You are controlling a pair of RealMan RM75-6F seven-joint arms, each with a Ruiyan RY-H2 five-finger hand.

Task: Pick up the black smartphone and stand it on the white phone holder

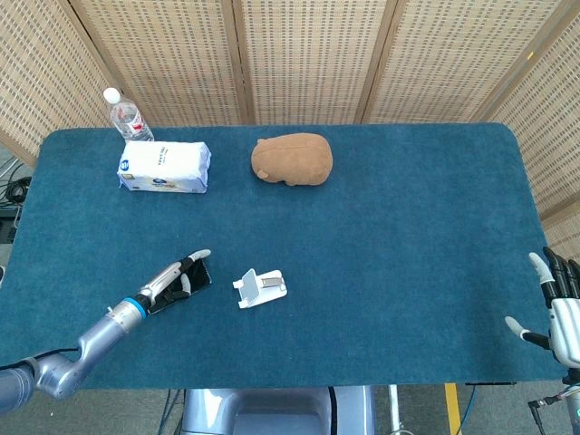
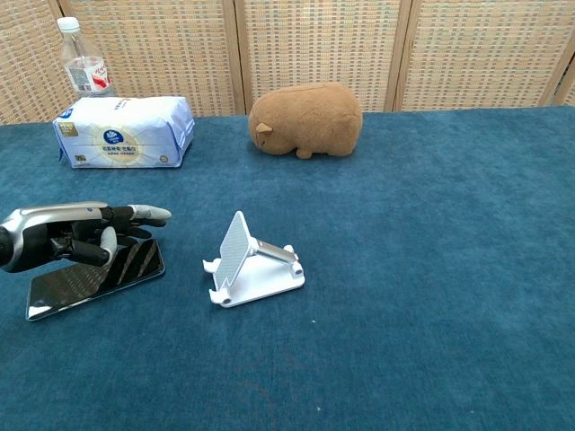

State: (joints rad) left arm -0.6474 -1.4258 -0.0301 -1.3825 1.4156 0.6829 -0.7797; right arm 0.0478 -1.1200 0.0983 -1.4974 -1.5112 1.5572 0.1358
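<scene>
The black smartphone (image 2: 65,291) lies flat on the blue table cloth at the front left; in the head view the smartphone (image 1: 200,275) shows from under my fingers. My left hand (image 2: 83,235) reaches over its far half with fingers stretched out toward the right and the thumb bent down at the screen; no grip shows. From above, the left hand (image 1: 171,281) covers most of the phone. The white phone holder (image 2: 253,266) stands bare a short way to the right, also visible as the holder (image 1: 261,287). My right hand (image 1: 559,310) waits open at the table's front right corner.
A white-and-blue tissue pack (image 2: 124,132) and a water bottle (image 2: 83,65) stand at the back left. A brown plush animal (image 2: 306,119) lies at the back middle. The table's front edge (image 1: 299,385) runs close below the phone and holder.
</scene>
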